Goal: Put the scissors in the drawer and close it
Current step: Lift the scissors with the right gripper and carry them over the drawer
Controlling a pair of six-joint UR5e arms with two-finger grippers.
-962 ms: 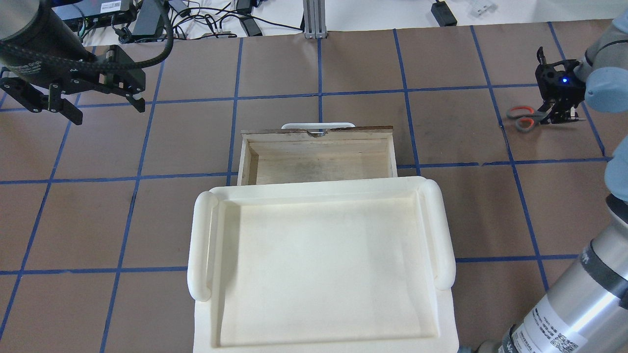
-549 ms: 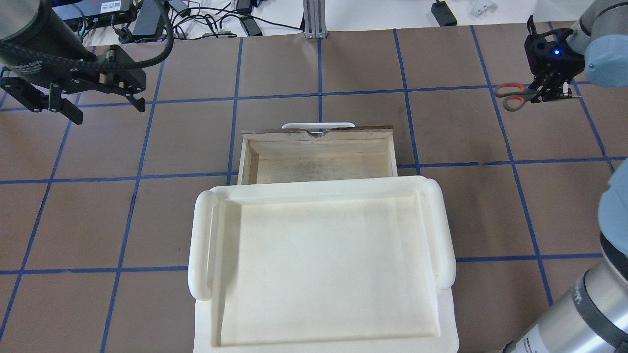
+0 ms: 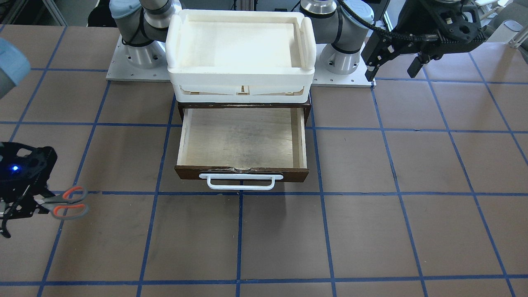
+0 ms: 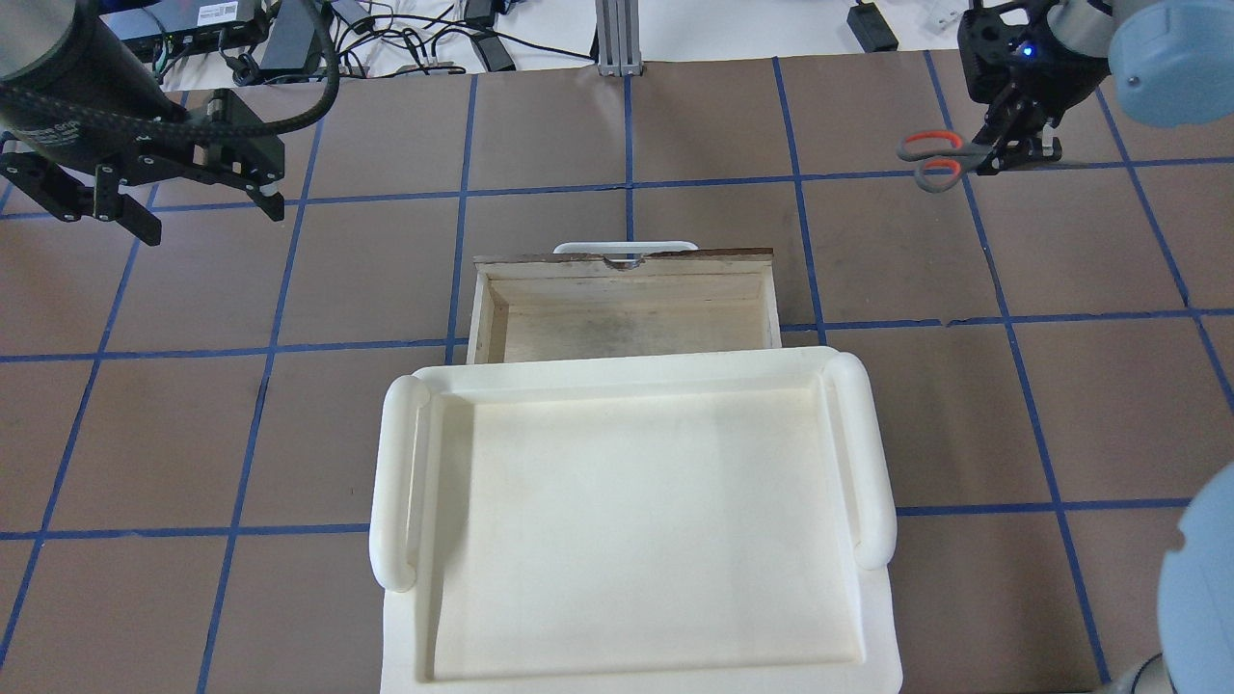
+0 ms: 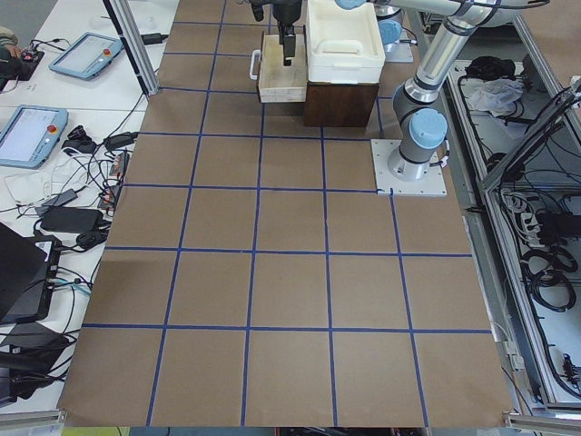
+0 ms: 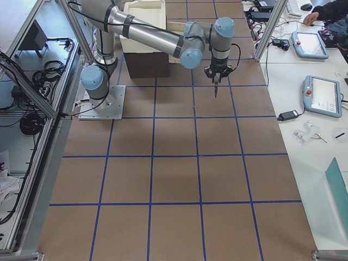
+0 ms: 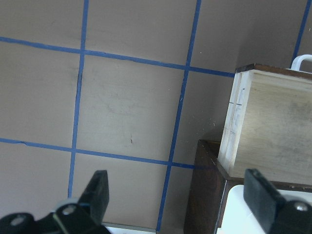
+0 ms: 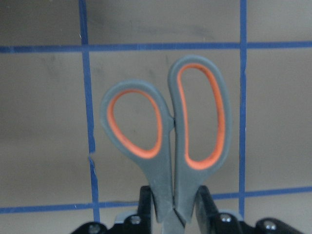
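Between the right gripper's [image 4: 1003,159] fingers [image 8: 204,207] sit the scissors [image 4: 930,159], clenched at the neck where handles meet blades. That arm reaches far out over the desk [image 4: 675,125], its wrist turned down so the fingers point at the surface. The scissors' long axis runs across the desk: the handle loops stick out from the fingers toward the robot's left, and the blades pass out the other side, mostly hidden by the gripper body. Both loops are grey with orange-red inner rims, one rounder and one longer, lying side by side and shut together in the right wrist view.

Well apart from those fingers, to their left and nearer the robot's base, the drawer [image 4: 627,328] stands pulled open — pale wooden floor bare, dark front panel, white bar handle. A white tray [image 4: 617,371] sits on the cabinet above its rear part.

The left gripper [image 4: 207,212] hangs above the desk, fingers [image 7: 97,190] spread wide and grasping nothing — the drawer lies off to their right.
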